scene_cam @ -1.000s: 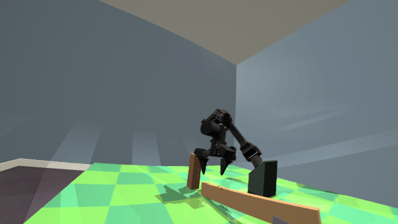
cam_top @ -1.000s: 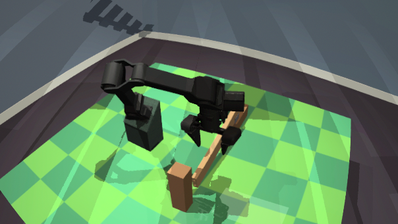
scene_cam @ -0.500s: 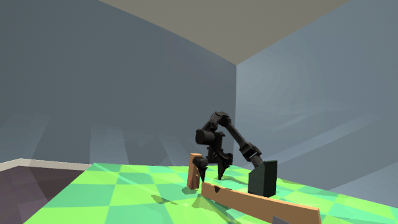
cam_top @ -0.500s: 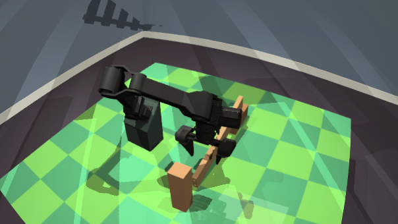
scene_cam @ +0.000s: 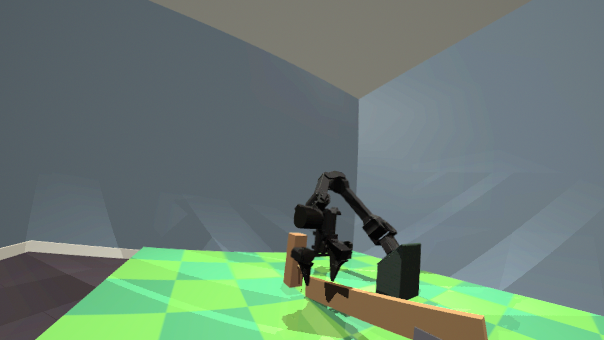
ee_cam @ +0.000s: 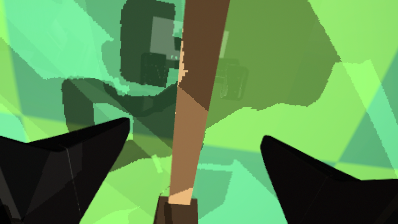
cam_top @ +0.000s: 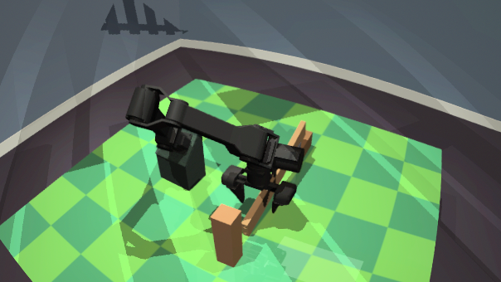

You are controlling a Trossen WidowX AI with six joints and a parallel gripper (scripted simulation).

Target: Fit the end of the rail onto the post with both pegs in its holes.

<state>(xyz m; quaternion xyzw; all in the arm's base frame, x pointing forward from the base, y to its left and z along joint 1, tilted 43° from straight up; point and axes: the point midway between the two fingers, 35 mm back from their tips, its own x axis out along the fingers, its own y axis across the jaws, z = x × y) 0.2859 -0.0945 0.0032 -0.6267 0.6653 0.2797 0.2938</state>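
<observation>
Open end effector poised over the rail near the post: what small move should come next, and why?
Probably lower straight down, then close. The end effector is open and holds nothing, with one finger on each side of the rail. The rail's near end lies low by the post, so it likely needs gripping before lifting onto the pegs.
</observation>
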